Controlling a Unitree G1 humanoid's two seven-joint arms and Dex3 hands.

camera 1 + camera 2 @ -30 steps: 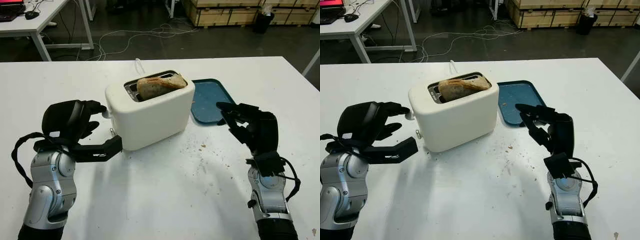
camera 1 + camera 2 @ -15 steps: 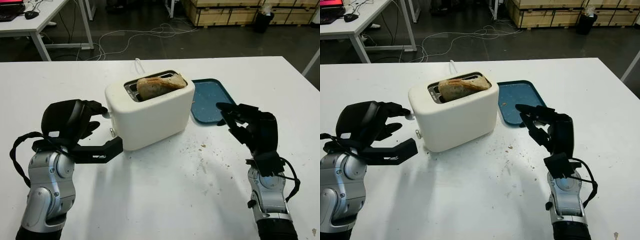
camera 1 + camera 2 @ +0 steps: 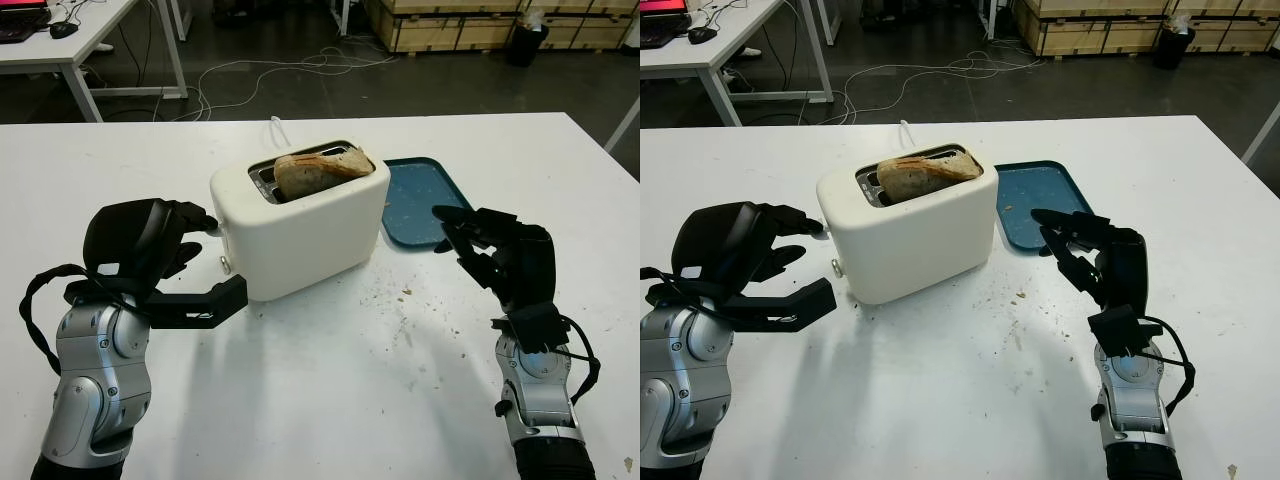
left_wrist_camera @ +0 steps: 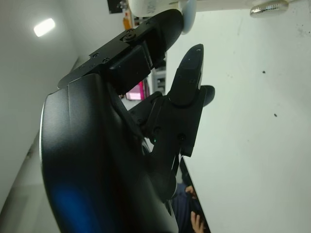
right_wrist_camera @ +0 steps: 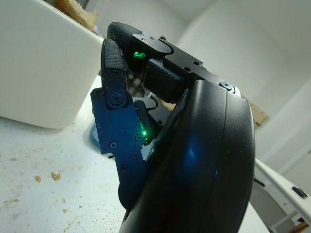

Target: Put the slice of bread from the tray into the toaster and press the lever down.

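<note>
A white toaster (image 3: pixel 300 230) stands mid-table with a browned slice of bread (image 3: pixel 320 168) sticking up out of its slot. The blue tray (image 3: pixel 418 200) lies bare just behind and to the right of the toaster. My left hand (image 3: pixel 215 255) is open at the toaster's left end. One of its fingertips (image 3: pixel 203 217) touches the white lever knob (image 3: pixel 213 226), seen close up as the lever knob (image 4: pixel 187 12), and its camera mount reaches out below along the table. My right hand (image 3: pixel 455 235) is nearly closed above the table, to the right of the toaster and in front of the tray.
Crumbs (image 3: pixel 405 320) dot the white table in front of the toaster. The toaster's cord (image 3: pixel 277 128) runs off behind it. Beyond the far table edge are floor cables, another desk (image 3: pixel 80 40) and wooden crates (image 3: pixel 450 25).
My left hand has opened slightly at the toaster's lever end. Bread, toaster and right hand look the same.
</note>
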